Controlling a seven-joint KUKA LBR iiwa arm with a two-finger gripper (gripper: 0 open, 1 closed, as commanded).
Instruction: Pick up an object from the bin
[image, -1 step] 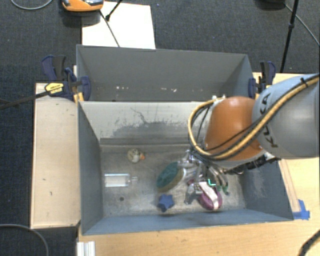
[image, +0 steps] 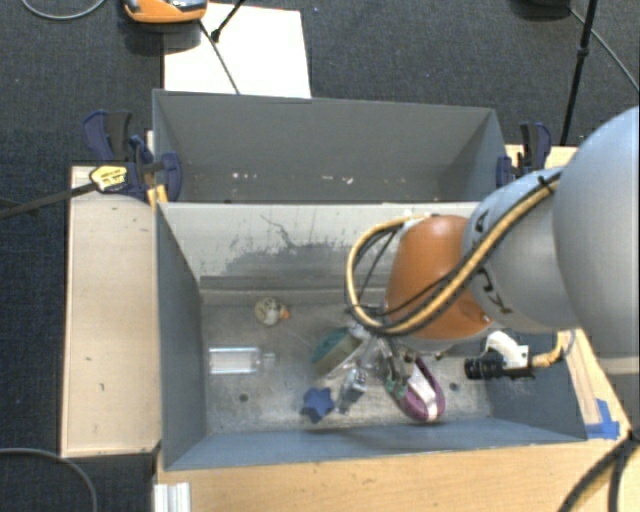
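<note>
The arm's orange wrist cover (image: 430, 275) hides the grey bin's (image: 182, 330) floor toward 3 o'clock. The gripper (image: 352, 388) sits low near 5 o'clock, and I cannot tell whether it is wide, narrow or holding anything. Around it lie a half-hidden purple-rimmed thing (image: 425, 400) at its 3 o'clock, a teal lump (image: 328, 348) at 11 and a small blue piece (image: 317, 402) just beside it at 8.

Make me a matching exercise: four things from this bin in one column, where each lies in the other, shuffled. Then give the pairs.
Things
1. small round tan thing
2. clear flat plastic box
3. small dark blue plastic piece
4. purple and white oval thing

Places
A. just left of the gripper, low in the view
B. right of the gripper, beneath the arm
C. furthest left on the bin floor
D. highest in the view, left of middle

Pairs: 1-D, 2-C, 3-A, 4-B
</note>
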